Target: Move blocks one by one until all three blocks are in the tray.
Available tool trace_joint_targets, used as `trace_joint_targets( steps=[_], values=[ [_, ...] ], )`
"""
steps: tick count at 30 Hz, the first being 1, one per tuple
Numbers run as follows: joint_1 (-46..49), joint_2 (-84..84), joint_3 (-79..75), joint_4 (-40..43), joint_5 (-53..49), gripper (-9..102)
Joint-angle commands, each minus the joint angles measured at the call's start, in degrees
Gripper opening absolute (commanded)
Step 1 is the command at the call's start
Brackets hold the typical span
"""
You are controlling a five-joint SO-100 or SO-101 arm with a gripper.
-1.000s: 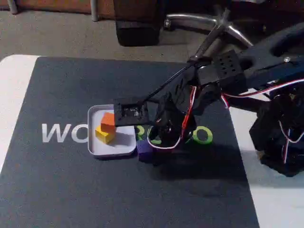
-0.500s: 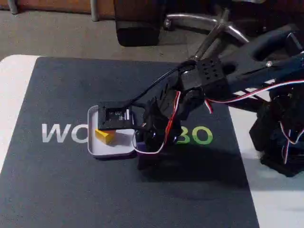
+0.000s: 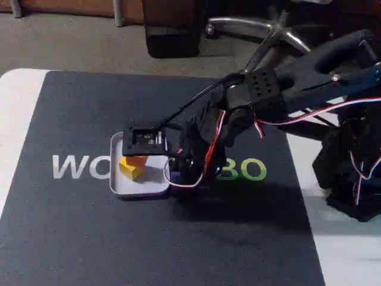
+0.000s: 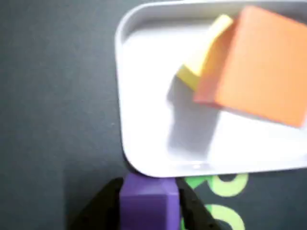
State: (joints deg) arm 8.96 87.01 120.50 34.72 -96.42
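In the wrist view the purple block sits between the two black fingers of my gripper, which is shut on it right at the near rim of the tray. Inside the tray the orange block rests tilted on top of the yellow block. In the fixed view my gripper is at the right edge of the tray. The yellow block shows there below the wrist camera board, with a sliver of the orange block on it. The arm hides the purple block in that view.
The tray lies on a dark mat with white and green lettering, on a white table. The arm's base stands at the right. An office chair base is on the floor behind.
The arm has swung left toward the tray. The purple block, seen on the mat beside the tray a second ago, is now hidden under the gripper. The wrist camera now covers most of the orange block.
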Motion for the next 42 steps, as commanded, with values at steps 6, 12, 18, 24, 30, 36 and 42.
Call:
trace_joint_targets(
  steps=[6, 12, 18, 24, 30, 36, 42],
  values=[
    [2.64, 9.49, -1.76, 0.18, 5.8, -8],
    [3.78, 13.71, -1.49, 0.18, 9.67, -8],
    [5.1, 14.68, -2.55, -0.53, 12.3, -8],
    [7.03, 10.02, -7.03, -0.62, 12.66, -8],
    [8.96, 3.96, -12.83, -0.62, 12.92, -8],
    [11.07, -1.49, -18.37, -0.62, 12.92, -8],
    [12.22, -4.39, -20.83, -0.62, 12.3, -8]
  ],
)
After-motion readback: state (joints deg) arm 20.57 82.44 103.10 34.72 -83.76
